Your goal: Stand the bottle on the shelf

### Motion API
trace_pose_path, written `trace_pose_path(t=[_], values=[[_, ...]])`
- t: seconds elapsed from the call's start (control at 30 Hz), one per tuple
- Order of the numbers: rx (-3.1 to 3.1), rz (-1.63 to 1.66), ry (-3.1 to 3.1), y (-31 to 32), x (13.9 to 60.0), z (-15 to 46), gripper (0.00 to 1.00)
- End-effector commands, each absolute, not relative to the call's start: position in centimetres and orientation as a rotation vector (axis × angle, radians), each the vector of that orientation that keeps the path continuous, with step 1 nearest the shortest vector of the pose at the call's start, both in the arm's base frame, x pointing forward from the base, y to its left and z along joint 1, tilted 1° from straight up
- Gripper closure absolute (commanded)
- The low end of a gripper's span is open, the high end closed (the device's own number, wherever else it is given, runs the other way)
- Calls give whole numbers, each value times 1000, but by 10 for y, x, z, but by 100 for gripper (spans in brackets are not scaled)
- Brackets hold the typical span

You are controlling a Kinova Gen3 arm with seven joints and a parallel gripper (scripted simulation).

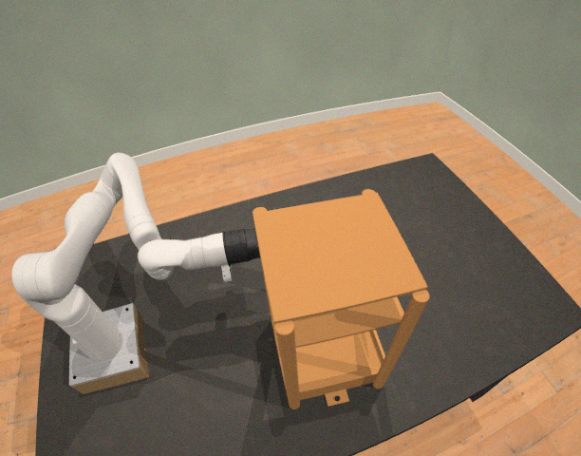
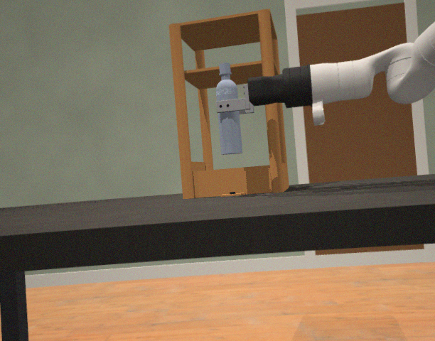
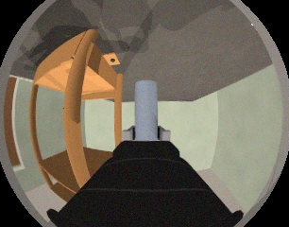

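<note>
— What is your end effector doing?

— It is clamped on the pale blue bottle, gripping it just below the shoulder.

— Where is the bottle?

— In the air, cap up and near upright, well above the counter. From the exterior view it hangs in line with the lower compartment of the orange shelving unit. From the top view the unit's top board hides it, so I cannot tell whether it is inside.

Top view: shelving unit's top board hides bottle entirely and gripper partly. Wrist view: black gripper body covers bottle's upper part; fingertips barely visible. Exterior view: arm cut off at right edge.
</note>
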State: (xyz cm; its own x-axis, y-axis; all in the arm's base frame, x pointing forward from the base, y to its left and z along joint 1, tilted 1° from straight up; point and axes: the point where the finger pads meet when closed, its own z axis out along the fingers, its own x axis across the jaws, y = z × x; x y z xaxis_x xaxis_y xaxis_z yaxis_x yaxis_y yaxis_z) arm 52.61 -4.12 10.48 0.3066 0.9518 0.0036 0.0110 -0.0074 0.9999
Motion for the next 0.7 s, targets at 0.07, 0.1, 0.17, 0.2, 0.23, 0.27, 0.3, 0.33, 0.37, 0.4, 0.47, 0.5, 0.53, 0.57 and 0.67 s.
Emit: trace_pose_path(t=[0.07, 0.1, 0.17, 0.2, 0.23, 0.27, 0.3, 0.33, 0.37, 0.4, 0.47, 0.5, 0.53, 0.57, 0.67], values=[[1358, 971, 983, -48, 524, 103, 100], [1358, 971, 983, -49, 523, 103, 100], [1358, 971, 983, -49, 523, 103, 100], [1358, 971, 983, -49, 523, 103, 100], [1358, 971, 983, -49, 523, 103, 100], [1358, 972, 984, -49, 524, 103, 100], [1358, 972, 984, -49, 523, 103, 100], [1358, 972, 984, -50, 523, 103, 100], [1358, 972, 984, -50, 523, 103, 100], [1358, 972, 984, -50, 523, 103, 100], [1358, 972, 984, -50, 523, 103, 100], [1358, 972, 984, -50, 523, 103, 100], [1358, 972, 984, -50, 524, 103, 100], [1359, 974, 984, -49, 525, 102, 100], [1360, 977, 986, -49, 530, 101, 100]])
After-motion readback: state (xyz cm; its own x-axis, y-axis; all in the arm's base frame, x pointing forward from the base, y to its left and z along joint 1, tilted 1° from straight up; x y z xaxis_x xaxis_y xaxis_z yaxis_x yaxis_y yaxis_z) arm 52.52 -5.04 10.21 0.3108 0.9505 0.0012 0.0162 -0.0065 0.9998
